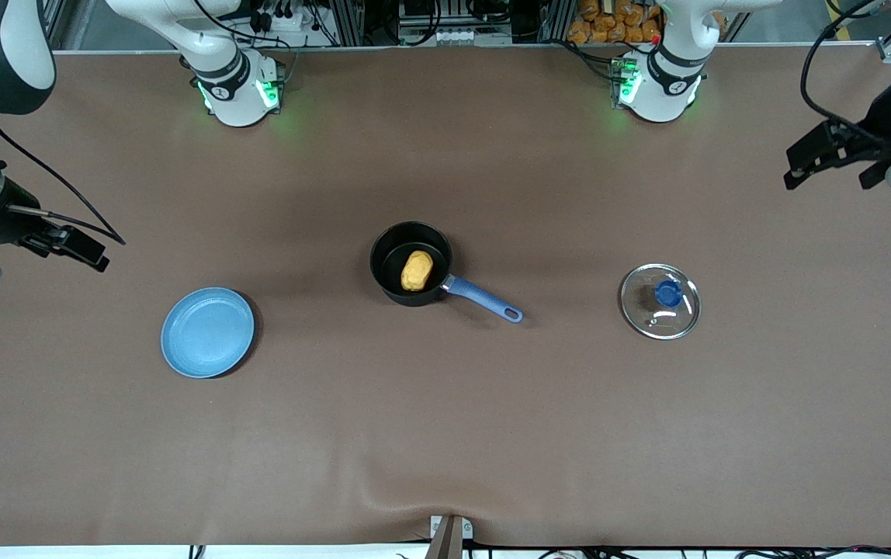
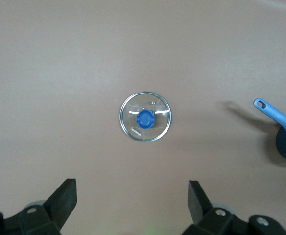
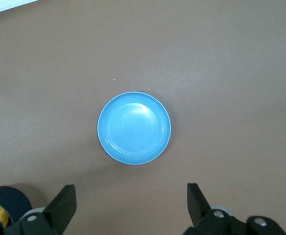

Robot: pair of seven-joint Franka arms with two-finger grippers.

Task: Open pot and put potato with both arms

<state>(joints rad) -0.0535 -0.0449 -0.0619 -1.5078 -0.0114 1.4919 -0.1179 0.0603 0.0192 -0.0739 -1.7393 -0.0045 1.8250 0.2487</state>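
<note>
Front view: pot (image 1: pixel 410 264) mid-counter (image 1: pixel 445 435), lid off, potato (image 1: pixel 417 270) inside, blue handle (image 1: pixel 483 300) angled toward left arm's end. Glass lid (image 1: pixel 660 301) flat on counter, well apart from pot, toward left arm's end. Blue plate (image 1: pixel 208 332) toward right arm's end. Left claw (image 2: pixel 132 205) raised above lid, fingers apart, holding nothing. Right claw (image 3: pixel 131 205) raised above plate, fingers apart, holding nothing.

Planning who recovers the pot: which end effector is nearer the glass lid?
Left. The left end effector hangs toward the glass lid's end of the table; the right end effector is up near the blue plate.
</note>
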